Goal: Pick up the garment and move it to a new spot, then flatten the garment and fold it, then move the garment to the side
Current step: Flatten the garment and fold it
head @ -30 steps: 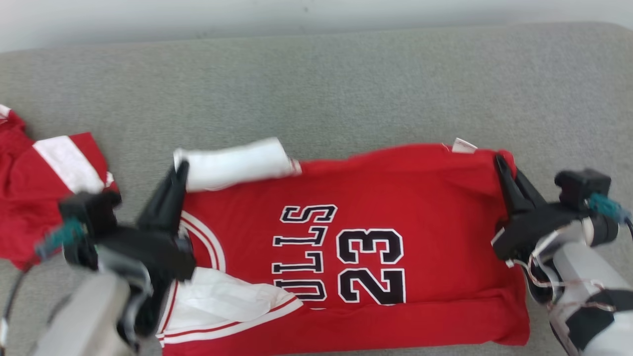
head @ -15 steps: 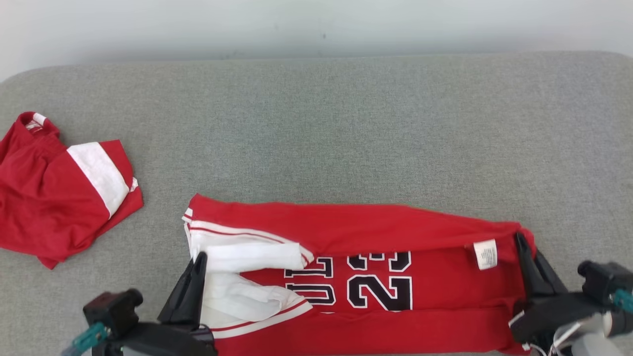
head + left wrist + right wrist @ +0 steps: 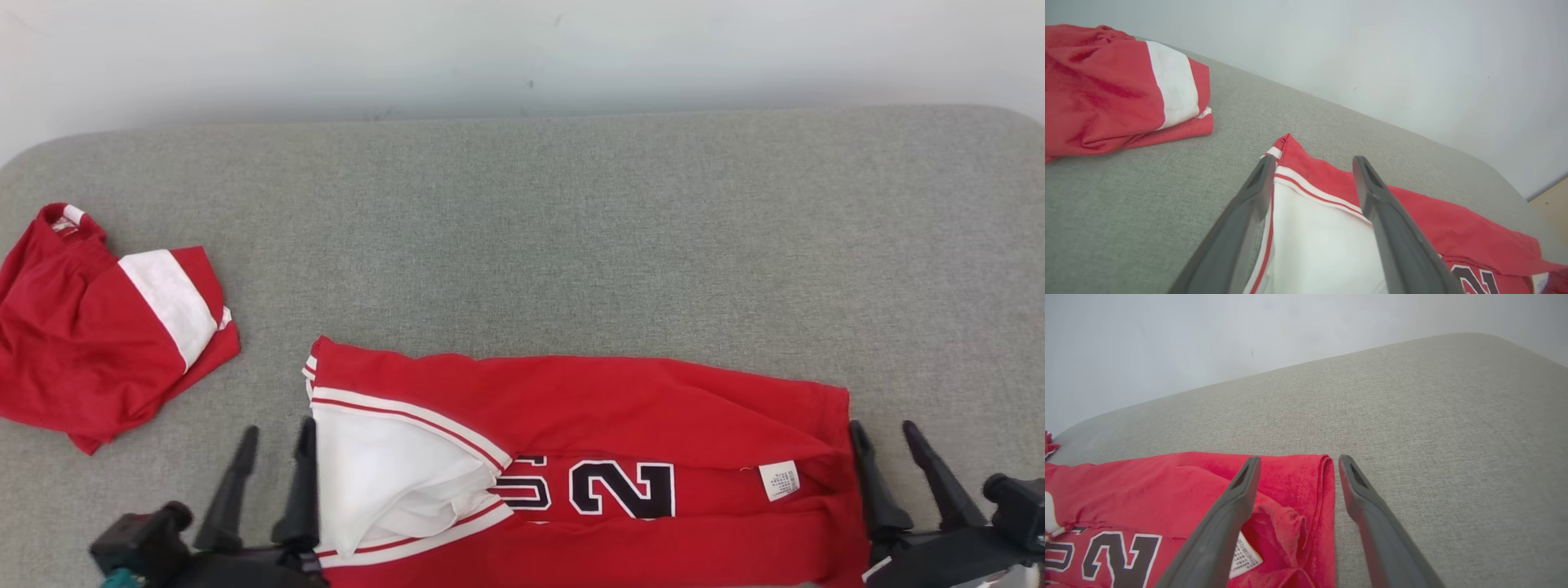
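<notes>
Both grippers just let go: left gripper (image 3: 276,430) and right gripper (image 3: 883,429) now spread wide, holding nothing, where moment ago each pinched one end of jersey (image 3: 588,392); jersey lies released on grey cushion (image 3: 571,229) near front edge, top layer folded over upper lettering; lengthwise fold looks laid; crosswise fold and move aside remain; second red garment (image 3: 90,343) well apart at left.
</notes>
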Motion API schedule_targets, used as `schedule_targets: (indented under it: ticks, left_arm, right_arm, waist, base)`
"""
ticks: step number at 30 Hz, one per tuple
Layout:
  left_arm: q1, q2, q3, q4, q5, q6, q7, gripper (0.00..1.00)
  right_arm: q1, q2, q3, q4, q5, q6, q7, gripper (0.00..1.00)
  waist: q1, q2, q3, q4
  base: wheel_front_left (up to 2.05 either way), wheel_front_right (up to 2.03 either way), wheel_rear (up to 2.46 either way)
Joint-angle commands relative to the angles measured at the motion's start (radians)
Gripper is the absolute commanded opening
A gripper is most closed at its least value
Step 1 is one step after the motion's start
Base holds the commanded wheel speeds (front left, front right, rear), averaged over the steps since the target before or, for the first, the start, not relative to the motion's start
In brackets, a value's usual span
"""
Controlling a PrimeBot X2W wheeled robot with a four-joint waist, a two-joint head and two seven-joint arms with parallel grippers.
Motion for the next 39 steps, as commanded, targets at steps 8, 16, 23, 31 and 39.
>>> schedule_targets:
  ticks: [8, 16, 23, 31, 39]
  left_arm:
    - [0.027, -0.084, 0.197, -0.089, 0.238, -0.023, -0.001, 1.0]
    - [0.044, -0.142, 0.272, -0.09, 0.37, -0.068, -0.001, 1.0]
    - [0.048, -0.161, 0.301, -0.063, 0.402, -0.095, -0.001, 1.0]
    - [0.056, -0.166, 0.323, -0.056, 0.415, -0.102, -0.001, 1.0]
    - [0.06, -0.167, 0.324, -0.051, 0.414, -0.097, -0.001, 1.0]
  right_arm:
    - [-0.001, 0.006, -0.029, 0.011, -0.007, -0.003, 0.044, 1.0]
    - [-0.059, 0.045, -0.012, 0.149, -0.027, -0.003, 0.078, 1.0]
    - [-0.065, 0.072, 0.003, 0.279, -0.02, -0.003, 0.081, 1.0]
    - [-0.087, 0.091, 0.048, 0.32, 0.02, -0.003, 0.052, 0.0]
    - [-0.145, -0.016, -0.01, 0.375, 0.051, -0.003, 0.017, 0.0]
  waist:
    - [0.0001, 0.0001, -0.016, 0.001]
    - [0.0001, 0.0001, -0.014, 0.026]
    - [0.0001, 0.0001, -0.021, 0.047]
    - [0.0001, 0.0001, -0.031, 0.038]
    - [0.0001, 0.0001, -0.051, 0.021]
  base:
    - [0.0, 0.0, 0.0]
    - [0.0, 0.0, 0.0]
    - [0.0, 0.0, 0.0]
    - [0.0, 0.0, 0.0]
    - [0.0, 0.0, 0.0]
